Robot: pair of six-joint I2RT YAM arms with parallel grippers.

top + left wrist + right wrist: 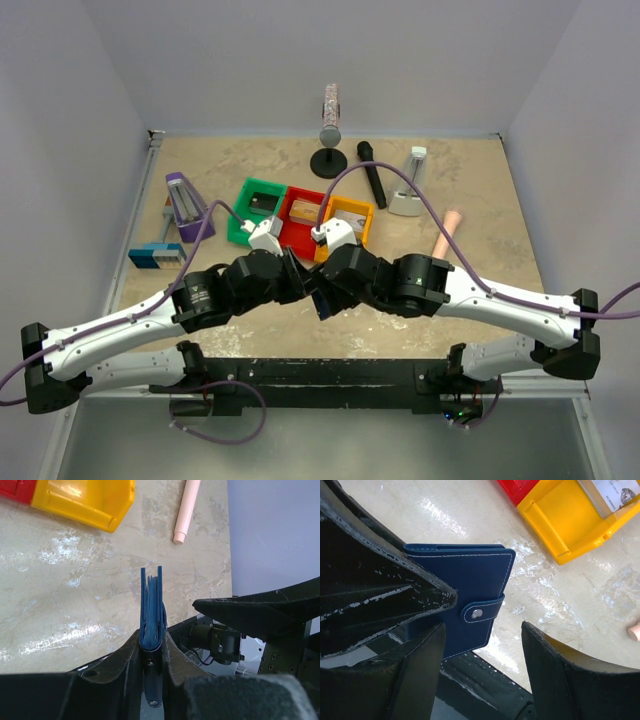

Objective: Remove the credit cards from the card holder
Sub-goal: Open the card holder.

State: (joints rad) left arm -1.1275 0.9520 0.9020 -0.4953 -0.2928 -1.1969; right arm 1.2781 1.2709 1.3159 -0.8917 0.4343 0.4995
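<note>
Jaws of the left gripper [151, 639] stand a narrow way apart, clamped on one edge of the card holder [152, 605]. They hold the navy wallet edge-on above the marbled table [75, 595], close to its near edge. The wallet is closed, its snap strap [482, 612] fastened, with paler blue layers showing between the covers. Whether the credit cards are inside cannot be told. Facing it, the right gripper [484, 630] is spread wide and grips nothing, one finger at the wallet's lower corner, the other well clear. Beyond lie a yellow bin [570, 525], a red bin [520, 487] touching it, and a pale pink stick [186, 510].
</note>
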